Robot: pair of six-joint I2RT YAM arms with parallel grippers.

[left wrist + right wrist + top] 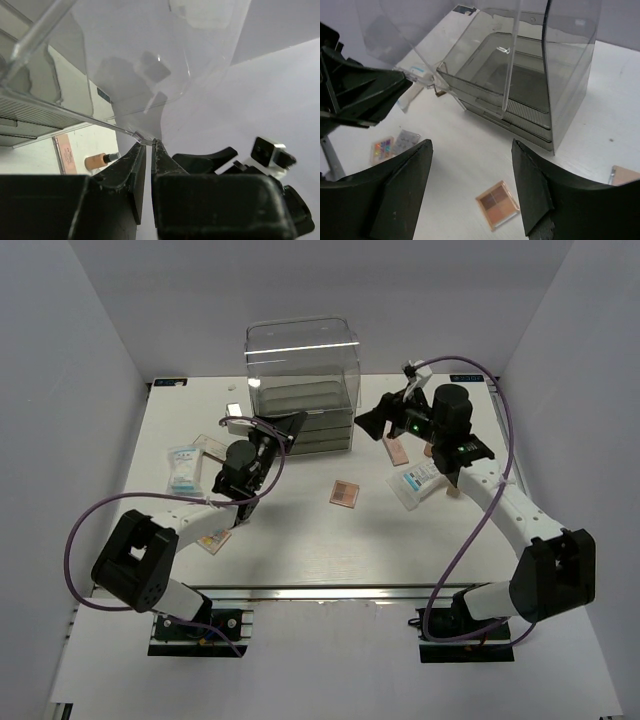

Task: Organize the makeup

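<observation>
left pincer (pixel 149 146) is pinched almost together on the corner of the clear flap (pixel 150 60) of the drawer box (pixel 300 370). right pincer (pixel 471 145) stands wide apart, holding nothing. one peach palette (pixel 497 204) lies below its gap, a second peach palette (pixel 395 450) just beside it. one white-blue packet (pixel 418 483) sits near the right pincer, another white-blue packet (pixel 183 468) left of the left pincer. beyond the left pincer lies one tan bottle (pixel 100 161); on the left of the table, one multicoloured palette (pixel 382 149).
</observation>
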